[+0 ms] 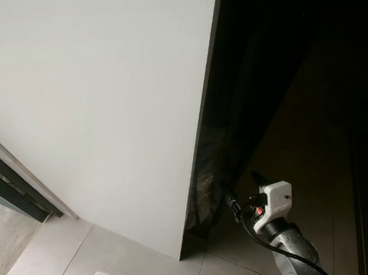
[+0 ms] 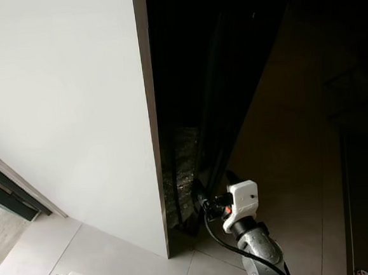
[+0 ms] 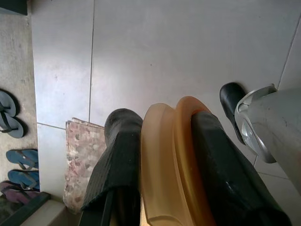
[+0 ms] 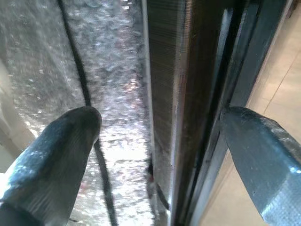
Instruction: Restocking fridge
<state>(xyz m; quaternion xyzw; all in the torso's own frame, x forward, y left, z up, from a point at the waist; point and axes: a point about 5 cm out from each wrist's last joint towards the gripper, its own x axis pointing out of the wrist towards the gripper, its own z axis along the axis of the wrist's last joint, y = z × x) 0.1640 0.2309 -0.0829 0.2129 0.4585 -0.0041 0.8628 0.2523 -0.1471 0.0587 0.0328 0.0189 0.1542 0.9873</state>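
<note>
Beside a white panel (image 1: pixel 105 105) stands the tall dark fridge (image 1: pixel 283 104). My right gripper (image 2: pixel 213 185) reaches low to the fridge's front edge. In the right wrist view the right gripper (image 4: pixel 160 117) is open, its fingers astride the dark vertical door edge (image 4: pixel 188 94), with bubble-wrap-like sheeting (image 4: pixel 117 70) beside it. My left gripper (image 3: pixel 164 117) hangs down over the floor, shut on two thin amber translucent pieces (image 3: pixel 162 160) held edge-on between the black fingers (image 3: pixel 117 155). What the amber pieces are I cannot tell.
Pale floor tiles (image 3: pixel 164 47) lie below. A patterned mat (image 3: pixel 82 155) and several sandals (image 3: pixel 11 117) lie near a doorway track (image 1: pixel 13 189) on the left. My black foot (image 3: pixel 231 99) and silver leg (image 3: pixel 273 127) are next to the left gripper.
</note>
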